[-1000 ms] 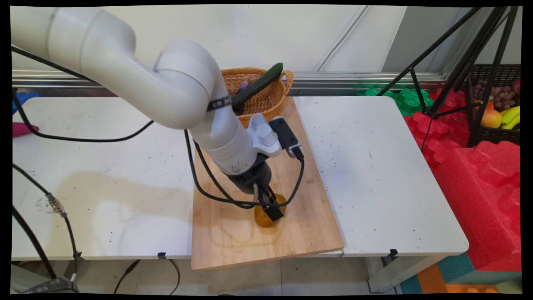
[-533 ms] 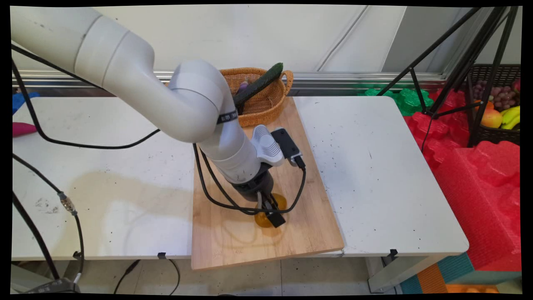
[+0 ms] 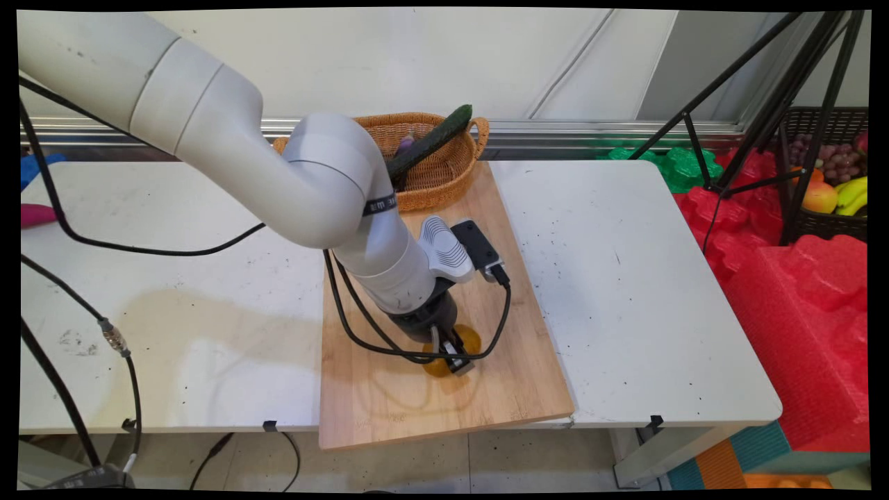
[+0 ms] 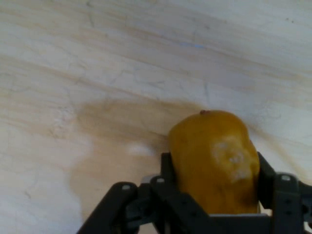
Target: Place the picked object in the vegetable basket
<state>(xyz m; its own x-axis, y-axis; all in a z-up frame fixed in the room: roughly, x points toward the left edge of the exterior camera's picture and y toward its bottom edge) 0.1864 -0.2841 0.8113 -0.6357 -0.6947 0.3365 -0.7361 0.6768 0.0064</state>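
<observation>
Count taken. One yellow-orange fruit (image 3: 444, 354) on one wooden board (image 3: 389, 396), which lies across one white table (image 3: 625, 278). One wicker basket (image 3: 444, 177) at the board's 12 o'clock end, holding one cucumber (image 3: 434, 139) and one purple item (image 3: 405, 145), kind not discernible. One hand (image 3: 455, 355).

Even, bright overhead light; the arm (image 3: 298, 180) casts a soft broad shadow across the tabletop (image 3: 625, 278) and cutting board (image 3: 389, 403). Hand view: close, soft-focus, with a pale glare patch on the yellow fruit (image 4: 214, 156).
</observation>
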